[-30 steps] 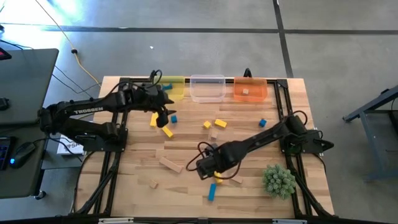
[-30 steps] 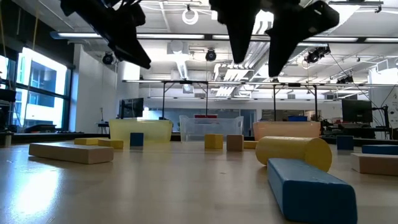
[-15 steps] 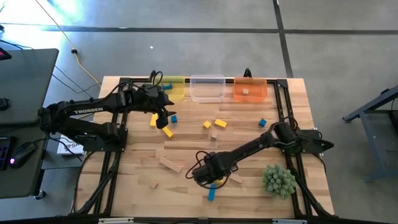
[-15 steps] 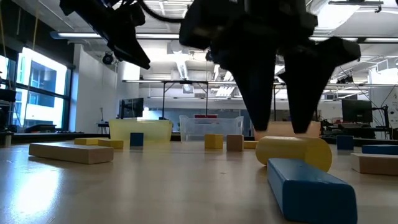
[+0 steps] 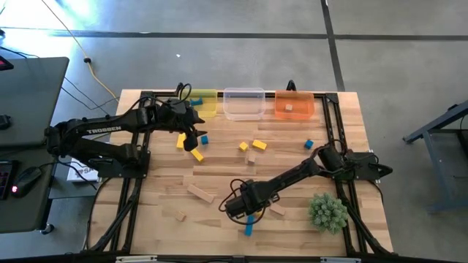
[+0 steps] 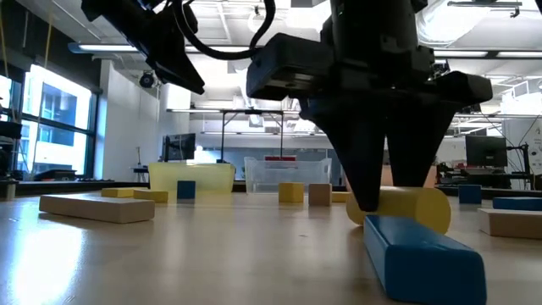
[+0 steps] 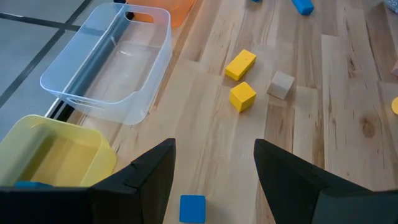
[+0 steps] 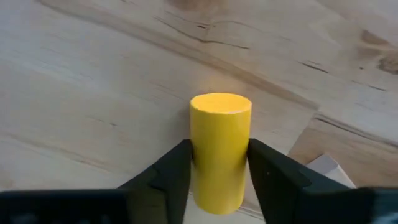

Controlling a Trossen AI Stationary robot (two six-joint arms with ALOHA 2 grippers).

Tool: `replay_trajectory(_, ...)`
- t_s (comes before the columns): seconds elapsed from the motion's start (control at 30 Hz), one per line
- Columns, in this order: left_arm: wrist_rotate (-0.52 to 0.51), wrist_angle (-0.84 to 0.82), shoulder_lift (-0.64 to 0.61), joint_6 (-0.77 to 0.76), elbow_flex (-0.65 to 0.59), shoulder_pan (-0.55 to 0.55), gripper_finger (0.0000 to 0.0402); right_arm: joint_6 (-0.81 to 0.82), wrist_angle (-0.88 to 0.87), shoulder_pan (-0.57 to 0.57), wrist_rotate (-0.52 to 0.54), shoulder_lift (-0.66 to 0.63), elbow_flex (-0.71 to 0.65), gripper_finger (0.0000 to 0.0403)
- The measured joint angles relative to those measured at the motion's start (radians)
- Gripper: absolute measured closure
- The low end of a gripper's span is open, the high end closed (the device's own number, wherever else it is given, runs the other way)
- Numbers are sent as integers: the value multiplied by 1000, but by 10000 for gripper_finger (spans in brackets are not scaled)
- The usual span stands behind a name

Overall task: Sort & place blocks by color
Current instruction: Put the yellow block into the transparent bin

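Note:
Blue, yellow and tan blocks lie scattered on the table. A yellow cylinder block [image 8: 221, 143] lies on its side near the front middle, next to a blue bar [image 5: 248, 228]. My right gripper [image 5: 245, 208] stands over it, pointing down, closing on it. My left gripper [image 5: 191, 139] hangs open above the far left of the table, near the yellow bin [image 5: 206, 102], with a blue cube [image 7: 192, 207] on the table below it. My right gripper has the yellow cylinder's curved sides [image 8: 198, 149] between its two fingers, one on each side. The fingers [image 6: 366, 161] come from above, pointing down. The cylinder [image 6: 432, 207] lies on its side on the table.
Clear bin [image 5: 243, 102] and orange bin [image 5: 294, 104], the latter with a tan block inside, stand at the far edge. A spiky green plant ball [image 5: 327, 212] sits at the near right. A tan bar [image 5: 199, 193] and a small tan cube [image 5: 180, 215] lie near the front left.
My right gripper has come down over the yellow cylinder, toward the table's near edge, and its fingers have drawn in from half open toward the cylinder's sides. The cylinder has stayed on the table.

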Motion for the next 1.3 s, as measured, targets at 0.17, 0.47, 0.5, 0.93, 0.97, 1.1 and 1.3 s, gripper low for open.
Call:
replay_trajectory(0.17,0,0,0,0,0,0,193,-1,-3,-2,-1,1,2,308)
replay_trajectory(0.47,0,-3,0,26,0,0,194,-11,0,-16,-26,-3,2,327)
replay_trajectory(0.5,0,-3,0,26,0,0,194,-11,2,-16,-24,-3,2,327)
replay_trajectory(0.93,0,-4,0,26,0,0,193,-76,-59,-72,112,-57,126,402)
replay_trajectory(0.97,0,-4,0,26,0,0,194,-93,-70,-82,110,-55,129,398)
replay_trajectory(1.1,0,-4,0,26,0,1,194,-160,-68,-112,103,-51,132,379)
replay_trajectory(1.3,-4,-35,0,26,0,2,193,-336,44,-123,-10,-52,132,342)
